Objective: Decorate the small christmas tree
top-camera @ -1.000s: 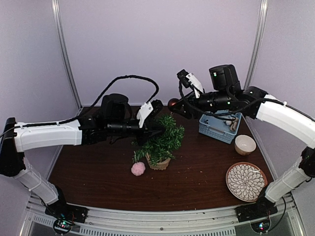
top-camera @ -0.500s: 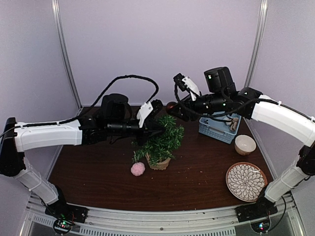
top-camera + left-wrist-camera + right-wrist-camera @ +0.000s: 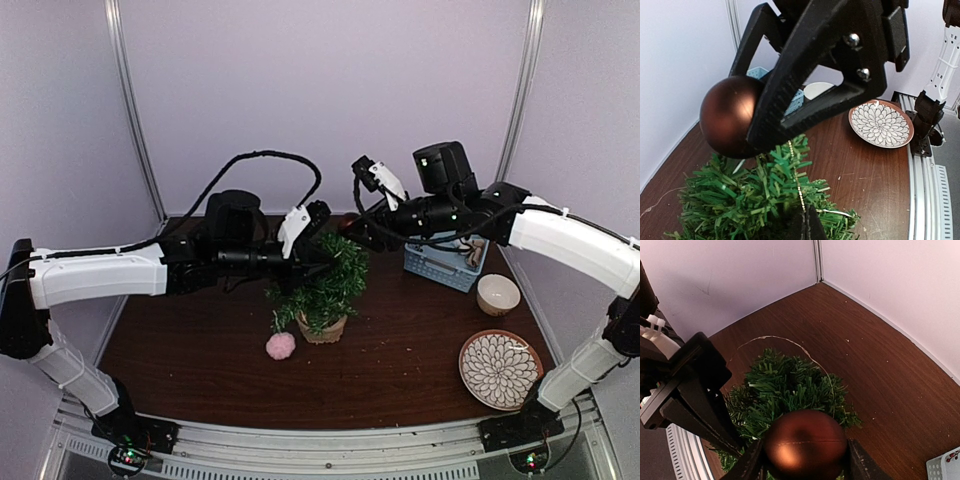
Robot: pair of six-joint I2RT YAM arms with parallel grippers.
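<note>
Looking down from the top cam first: the small christmas tree [image 3: 325, 288] stands upright in its tan pot around the middle of the dark wood table [image 3: 400, 380]. A pink pom-pom [image 3: 281, 344] lies just beside the pot at the front left. The left gripper [image 3: 326, 262] comes in from the left and sits in the upper branches. The right gripper [image 3: 352, 230] hangs just over the tree top from the back right. Off to the right there's a blue basket [image 3: 447, 258], a little bowl [image 3: 497, 294] and a patterned plate [image 3: 499, 369], all well apart from the tree.

Left wrist cam: its own fingers are pinched together at the bottom of the shot, right in the needles. A thin gold bead string [image 3: 796, 175] runs straight down into the tips, so it looks clamped on that. Above it, the other arm's black fingers are squeezed around a shiny brown ball [image 3: 729, 117] that hovers just over the greenery.

Right wrist cam: the ball fills the bottom with a finger on each side, and the tree is directly underneath. A thin wire [image 3: 780, 337] loops over the far branches, and I can't tell if it's that same string. The left arm's black fingers poke into the tree on the left.
</note>
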